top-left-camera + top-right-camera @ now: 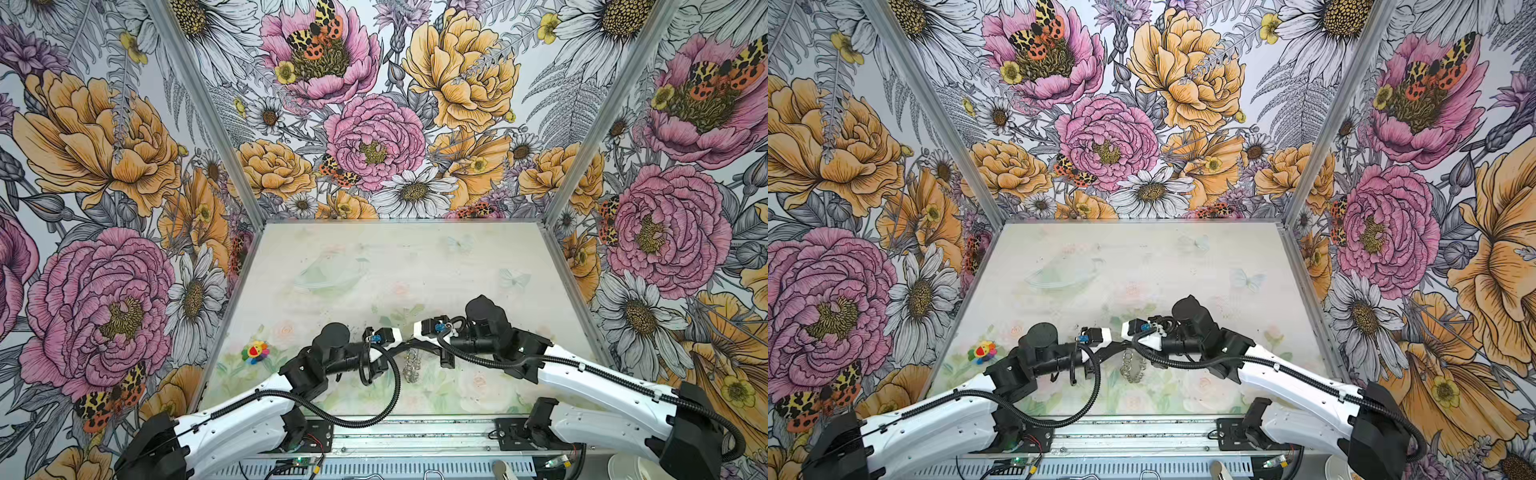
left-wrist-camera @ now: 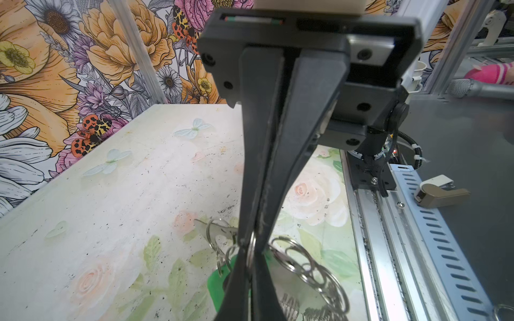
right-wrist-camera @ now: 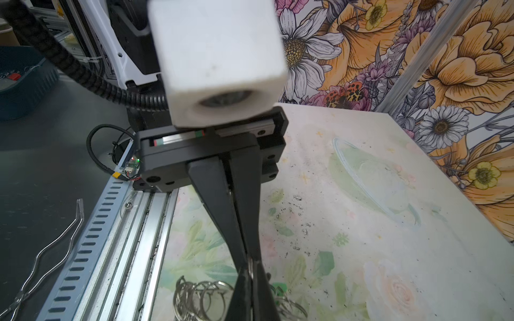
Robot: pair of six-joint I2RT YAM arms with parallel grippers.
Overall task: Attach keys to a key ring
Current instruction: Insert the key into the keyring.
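**One wire loop pinched from both sides**

The table (image 1: 374,266) is left bare across its far half. The work is kept at the middle of the near edge, where both arms can reach it. There the arms are brought nose to nose, so that each wrist camera is faced by the opposite pincer.

The key ring (image 2: 308,268) is found directly under that meeting point, with its row of silver loops trailing toward the near edge. Whether its lower end rests on the table cannot be told.

The left gripper (image 3: 246,258) is drawn together to a thin line, and so is the right gripper (image 2: 251,244). One silver loop is seen edge-on between both sets of tips, so both are judged to be clamped on the same loop of the key ring. A two-sided hold of this kind is probably meant to steady the loop on one side while its coil is worked on the other.

A green tag (image 2: 218,283) is seen just beside the tips, against neighbouring loops, so only a short feed would be needed. Its metal key cannot be made out, nor whether it has been threaded on.
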